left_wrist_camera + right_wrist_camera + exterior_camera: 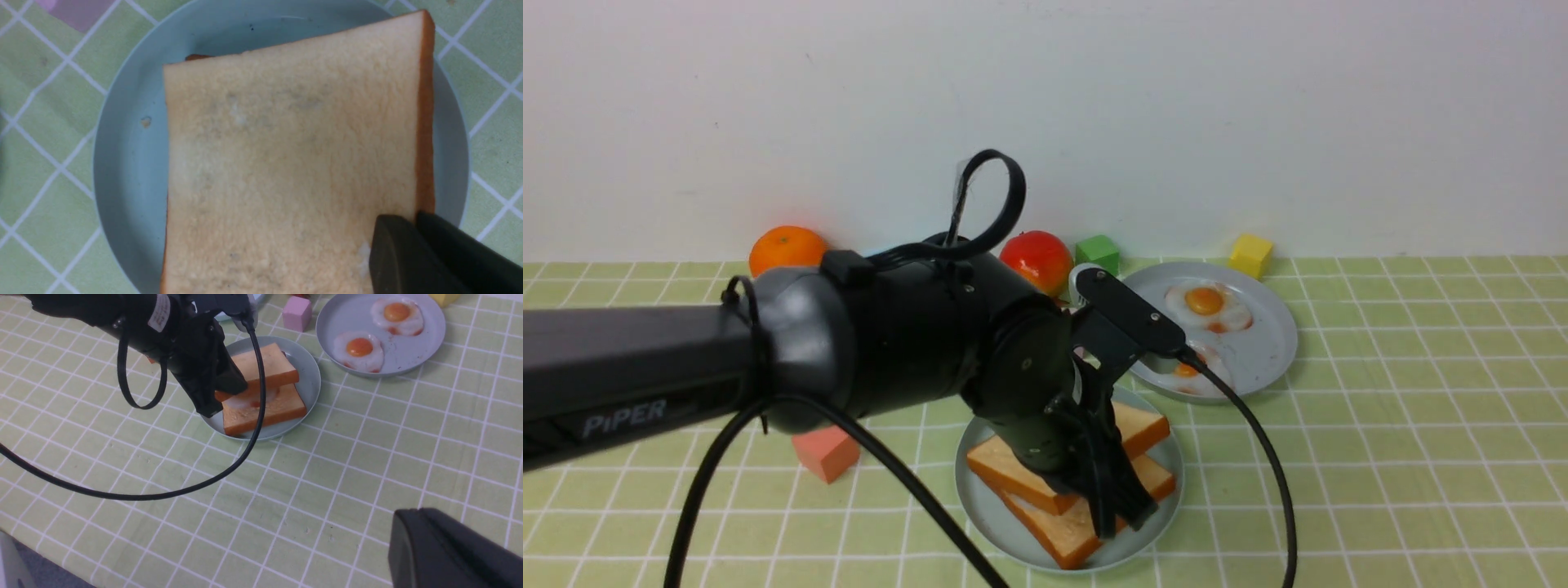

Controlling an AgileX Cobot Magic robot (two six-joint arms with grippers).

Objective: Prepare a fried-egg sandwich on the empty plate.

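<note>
We saw the fried-egg sandwich on the round, pale teal-green plastic plate (pixel 991 521), near the front middle of the bench with its green checked covering (pixel 1405 457). The lower thick square toast slice (pixel 267 411) lay flat on the plate. The flat white fried egg with an orange yolk (pixel 246 402) showed on top of it. The upper toast slice (pixel 266 364) sat over both, skewed and overhanging.

The left arm reached across from the left, and its black left fingers (pixel 1115 490) pointed down at the sandwich's near edge. In the left wrist view they stood pressed together at a corner of the upper slice, one over its pale top and one beside the orange-brown crust. We could not tell whether they pinched anything.

The right fingers (pixel 441 549) were closed too and empty, above bare bench well apart from the plate.

Behind and to the right, a round grey-blue plate (pixel 1262 359) carried two more fried eggs (pixel 1207 304).
</note>
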